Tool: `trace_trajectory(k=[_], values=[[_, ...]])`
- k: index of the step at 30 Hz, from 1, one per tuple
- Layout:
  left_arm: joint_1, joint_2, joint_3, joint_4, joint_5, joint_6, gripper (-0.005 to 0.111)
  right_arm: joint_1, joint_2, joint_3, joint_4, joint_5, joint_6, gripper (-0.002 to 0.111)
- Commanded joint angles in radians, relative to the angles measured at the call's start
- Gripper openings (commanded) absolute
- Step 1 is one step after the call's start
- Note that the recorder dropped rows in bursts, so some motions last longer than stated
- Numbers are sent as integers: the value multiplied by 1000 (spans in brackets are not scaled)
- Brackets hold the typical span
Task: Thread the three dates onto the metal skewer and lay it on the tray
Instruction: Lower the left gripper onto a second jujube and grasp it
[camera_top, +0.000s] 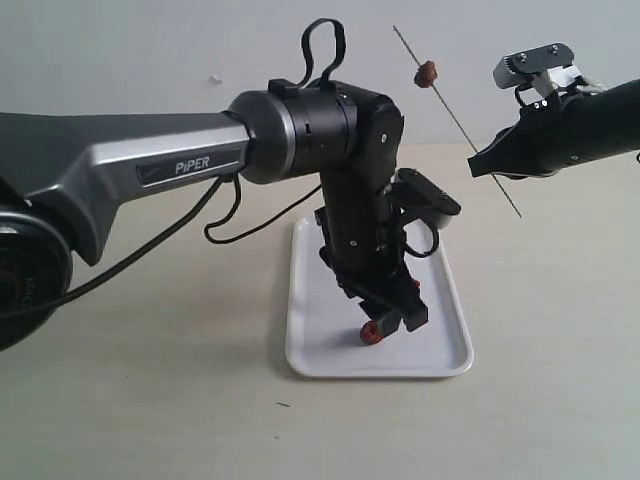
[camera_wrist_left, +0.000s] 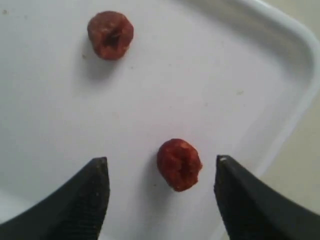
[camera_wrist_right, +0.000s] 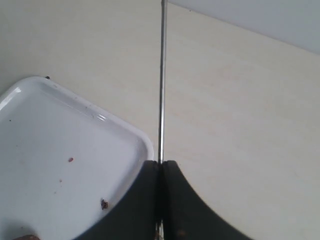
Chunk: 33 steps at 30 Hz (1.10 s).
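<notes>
In the exterior view my left gripper (camera_top: 392, 324) points down onto the white tray (camera_top: 440, 368). The left wrist view shows it open (camera_wrist_left: 161, 161), with one dark red date (camera_wrist_left: 179, 164) lying between the fingers and touching neither. A second date (camera_wrist_left: 110, 35) lies farther off on the tray (camera_wrist_left: 299, 47). Both tray dates show at least partly in the exterior view. My right gripper (camera_top: 478, 165) (camera_wrist_right: 161, 164) is shut on the thin metal skewer (camera_top: 455, 117) (camera_wrist_right: 162, 80), held slanting in the air. The third date (camera_top: 426, 73) sits threaded near its upper end.
The left arm's grey and black body (camera_top: 180, 165) and its loose cable (camera_top: 240, 225) span the left and middle above the beige table (camera_top: 150, 400). Tiny dark specks (camera_wrist_right: 104, 203) dot the tray near its corner (camera_wrist_right: 142, 140).
</notes>
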Motion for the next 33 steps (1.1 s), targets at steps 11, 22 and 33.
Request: trace_trajectory(k=[11, 22, 33], values=[[-10, -9, 88, -5, -121, -6, 61, -1, -6, -2, 15, 0, -3, 0], [-16, 27, 88, -17, -128, -6, 61, -1, -6, -2, 15, 4, -3, 0], [-16, 27, 88, -17, -81, -32, 46, -1, -6, -2, 15, 2, -3, 0]])
